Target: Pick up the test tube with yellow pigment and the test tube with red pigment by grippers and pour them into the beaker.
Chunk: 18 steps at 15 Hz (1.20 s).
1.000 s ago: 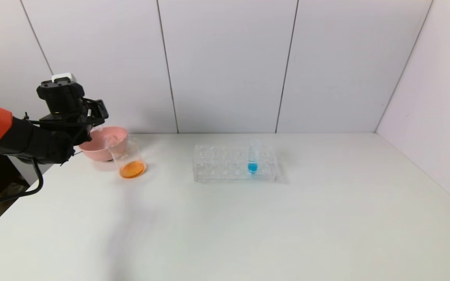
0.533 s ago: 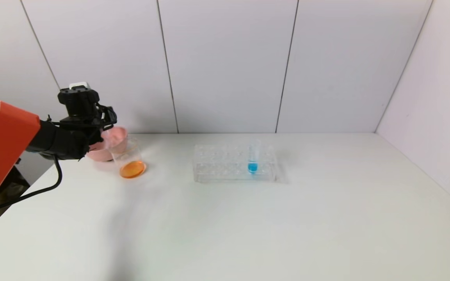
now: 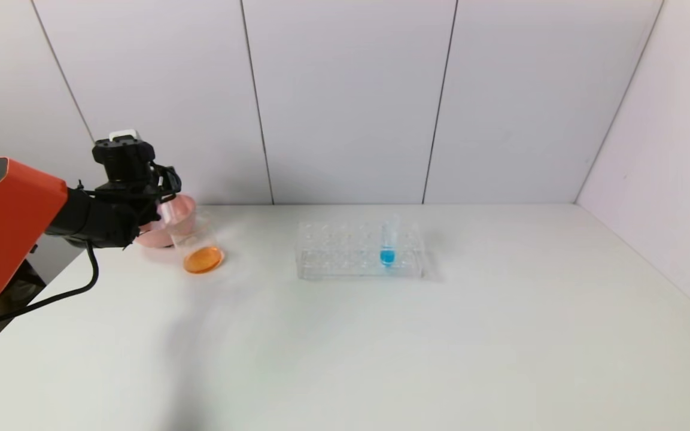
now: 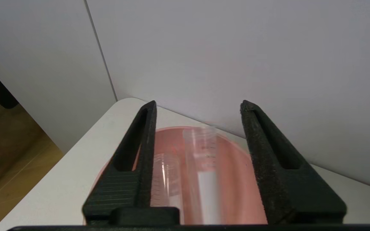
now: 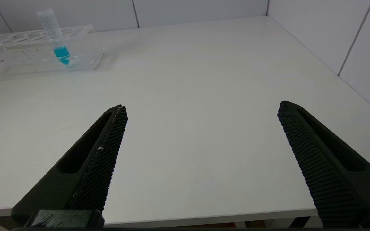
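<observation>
Left wrist view: left gripper (image 4: 198, 110) fingers wide over pink bowl (image 4: 236, 179) w/ empty tubes, markings unreadable.

Pink bowl (image 3: 182, 211) partly hidden behind left gripper (image 3: 162, 190) and beaker (image 3: 196, 242); falling tube (image 4: 201, 166) blurred, contents indiscernible.

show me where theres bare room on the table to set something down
Free: the white table right of and in front of the clear plastic rack holding the blue-tipped tube.

Crowded: the far left corner, where the left gripper hangs over the pink bowl beside the clear glass beaker.
</observation>
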Each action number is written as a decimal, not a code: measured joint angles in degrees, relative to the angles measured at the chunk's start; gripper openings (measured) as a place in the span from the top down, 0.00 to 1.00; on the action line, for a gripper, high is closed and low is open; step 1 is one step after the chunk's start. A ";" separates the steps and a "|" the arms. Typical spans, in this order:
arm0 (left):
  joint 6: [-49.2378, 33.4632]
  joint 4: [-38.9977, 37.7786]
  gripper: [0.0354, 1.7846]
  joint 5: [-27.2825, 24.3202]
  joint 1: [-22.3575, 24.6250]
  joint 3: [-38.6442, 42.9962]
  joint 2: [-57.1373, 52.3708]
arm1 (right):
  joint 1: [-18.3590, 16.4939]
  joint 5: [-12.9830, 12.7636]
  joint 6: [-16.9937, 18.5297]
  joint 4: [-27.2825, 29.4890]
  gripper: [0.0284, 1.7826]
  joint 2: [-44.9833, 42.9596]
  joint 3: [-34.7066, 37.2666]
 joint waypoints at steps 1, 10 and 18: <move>0.00 -0.04 0.32 0.00 0.00 0.17 -0.09 | 0.00 0.00 0.00 0.00 0.04 0.00 0.00; -0.55 -1.07 0.01 -3.36 -2.04 7.08 -8.57 | 0.00 0.00 0.00 -0.02 0.04 0.00 0.00; 1.24 -6.70 0.01 -19.26 -8.31 24.17 -24.78 | 0.00 0.02 0.00 0.00 0.04 0.00 0.00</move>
